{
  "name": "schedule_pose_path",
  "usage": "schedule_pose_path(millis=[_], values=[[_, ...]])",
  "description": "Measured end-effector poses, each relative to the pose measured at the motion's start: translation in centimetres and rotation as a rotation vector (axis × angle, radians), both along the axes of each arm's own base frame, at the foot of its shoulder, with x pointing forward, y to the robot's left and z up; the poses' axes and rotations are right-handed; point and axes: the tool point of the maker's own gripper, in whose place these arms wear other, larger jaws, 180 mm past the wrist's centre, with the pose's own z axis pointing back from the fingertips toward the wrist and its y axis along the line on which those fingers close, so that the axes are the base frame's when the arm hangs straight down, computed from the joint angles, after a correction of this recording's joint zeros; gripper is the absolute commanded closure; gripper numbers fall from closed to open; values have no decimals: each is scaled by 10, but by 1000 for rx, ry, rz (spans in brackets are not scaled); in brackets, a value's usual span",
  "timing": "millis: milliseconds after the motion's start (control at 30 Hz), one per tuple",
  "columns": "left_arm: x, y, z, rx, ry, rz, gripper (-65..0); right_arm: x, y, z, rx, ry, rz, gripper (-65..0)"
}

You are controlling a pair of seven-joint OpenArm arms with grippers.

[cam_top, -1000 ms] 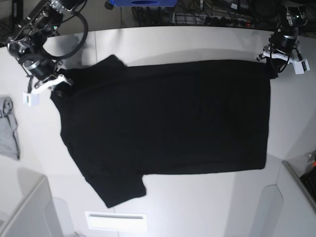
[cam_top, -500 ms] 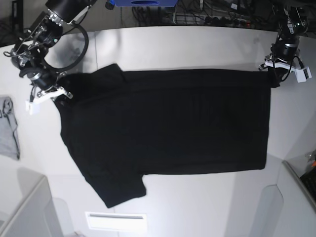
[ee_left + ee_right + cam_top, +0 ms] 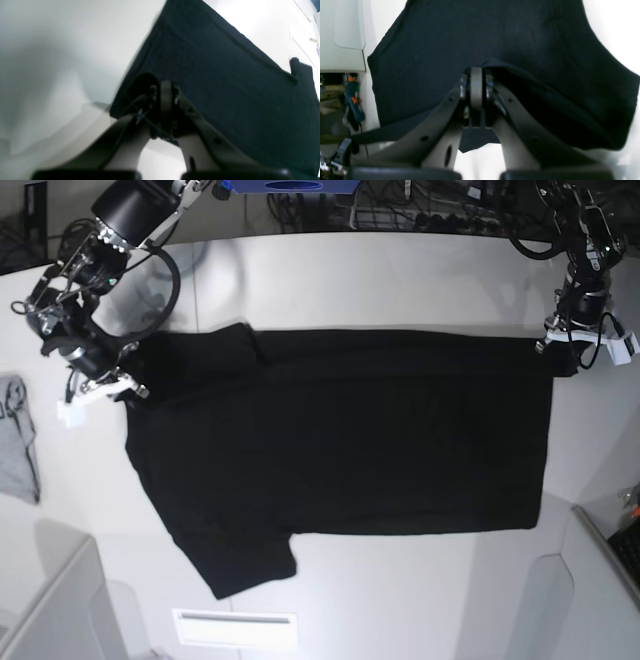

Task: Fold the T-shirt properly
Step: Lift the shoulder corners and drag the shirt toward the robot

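The black T-shirt (image 3: 340,440) lies spread on the white table (image 3: 400,280), plain side up, with its collar end toward the base view's left. My left gripper (image 3: 557,352) is at the far right, shut on the shirt's hem corner; in the left wrist view its fingers (image 3: 163,100) pinch that dark corner. At the left, my right gripper (image 3: 127,385) is shut on the cloth near the far sleeve. The right wrist view has its fingers (image 3: 476,77) clamped on a raised fold of the T-shirt (image 3: 495,37). The far edge lies drawn in a straight line between both grippers.
A small grey garment (image 3: 16,442) lies at the table's left edge. A white flat panel (image 3: 235,628) sits near the front edge. Cables and a blue object (image 3: 290,186) lie beyond the far edge. A grey fixture (image 3: 600,570) stands at the front right.
Both grippers have moved toward the table's near side, pulling the shirt's far edge with them. The far sleeve has been drawn inward over the body.
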Motion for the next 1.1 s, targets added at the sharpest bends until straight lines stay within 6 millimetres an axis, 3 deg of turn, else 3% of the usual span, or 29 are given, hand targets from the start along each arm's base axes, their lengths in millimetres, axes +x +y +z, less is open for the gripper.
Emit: schedule_pose_path(millis=[300,600,733,1100], values=[[11,1,-23,-79,63,8,0,11,6,-7,28,7,-2,0],[32,2,-10,-92,15,19,0,27,6,2,40,-24,-5,0],[34,7,-8,-83,15,22,0,29,8,-5,62,-4,-6,0],[37,15,-19,-100,39,42,0,35,7,-3,67,-21,-19,0]])
